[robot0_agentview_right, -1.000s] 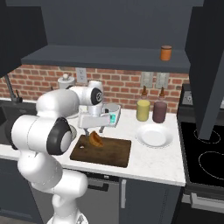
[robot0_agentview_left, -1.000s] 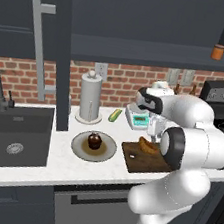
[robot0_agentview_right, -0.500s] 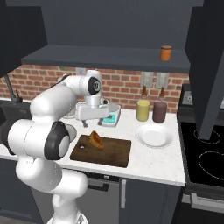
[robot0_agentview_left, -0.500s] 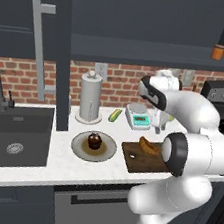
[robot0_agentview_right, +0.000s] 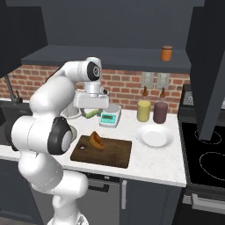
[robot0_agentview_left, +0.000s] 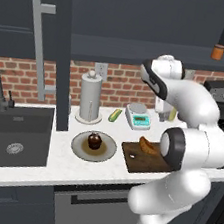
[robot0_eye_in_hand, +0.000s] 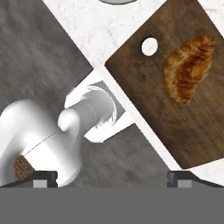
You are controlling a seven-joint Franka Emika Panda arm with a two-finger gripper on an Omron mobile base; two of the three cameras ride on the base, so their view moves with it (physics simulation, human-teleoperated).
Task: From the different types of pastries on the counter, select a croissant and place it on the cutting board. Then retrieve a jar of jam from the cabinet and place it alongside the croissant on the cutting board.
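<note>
Already on the board: croissant set down, pincer released

The croissant [robot0_agentview_right: 96, 140] is seen lying on the cutting board [robot0_agentview_right: 110, 154], near its holed end, on the bench [robot0_agentview_right: 154, 163]. The pincer [robot0_eye_in_hand: 112, 177] is held wide apart and empty, raised above the bench. The jam jar [robot0_agentview_right: 166, 53] stands on the shelf.

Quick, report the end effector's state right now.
End effector: open and holding nothing; its fingertips stand wide apart, high above the counter. The croissant lies free on the cutting board.
</note>
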